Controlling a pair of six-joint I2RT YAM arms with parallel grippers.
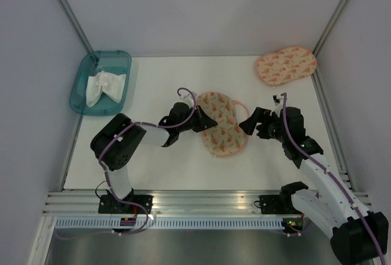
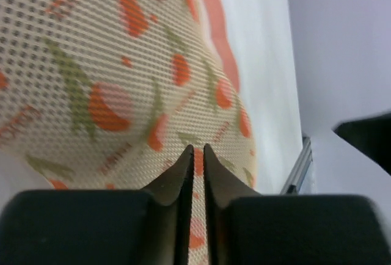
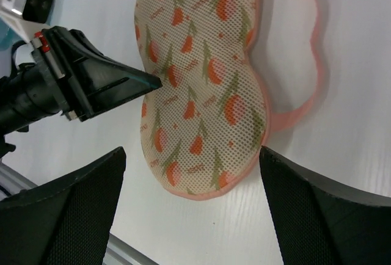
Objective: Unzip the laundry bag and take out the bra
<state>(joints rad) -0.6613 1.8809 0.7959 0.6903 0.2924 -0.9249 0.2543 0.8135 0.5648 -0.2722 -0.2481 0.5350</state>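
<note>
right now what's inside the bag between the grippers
The bag shows only its printed mesh top, with a pink edge along one side. Whatever it holds is covered; no black fabric shows, so the bra cannot be seen.

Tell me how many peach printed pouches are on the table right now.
2. The laundry bag lies mid-table between the left gripper and the right gripper; a second pouch sits in the far right corner. None seems hidden.
</note>
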